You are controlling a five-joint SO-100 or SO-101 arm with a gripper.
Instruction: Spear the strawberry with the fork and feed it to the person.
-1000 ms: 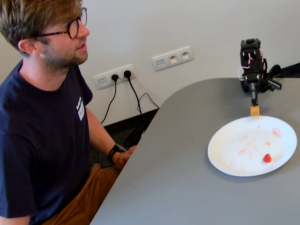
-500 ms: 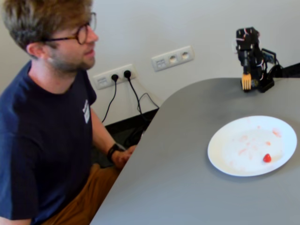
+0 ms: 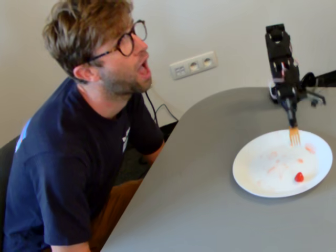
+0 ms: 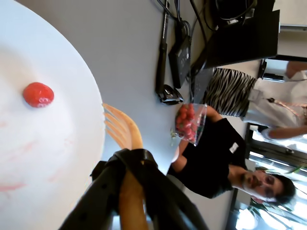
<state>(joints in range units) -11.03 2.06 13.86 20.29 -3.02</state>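
The strawberry (image 3: 299, 177) is a tiny red piece on the near right part of the white plate (image 3: 252, 168). The yellow-orange fork (image 3: 294, 136) points down over the plate's far rim, well apart from the strawberry. My gripper (image 3: 290, 113) is shut on the fork's handle. In the wrist view the strawberry (image 4: 38, 94) lies on the plate (image 4: 57, 43), the fork's tines (image 4: 120, 127) are at the plate's rim, and my black gripper (image 4: 127, 160) clamps the handle. The person (image 3: 105, 58) sits at the left of the fixed view, mouth open, facing the plate.
The grey table's edge runs straight past the person. Pink juice smears (image 3: 273, 169) mark the plate. A wall socket (image 3: 193, 64) is behind. The wrist view shows a second man (image 4: 225, 158) holding a tub of strawberries (image 4: 190, 122), and cables and a laptop (image 4: 230, 33) on the table.
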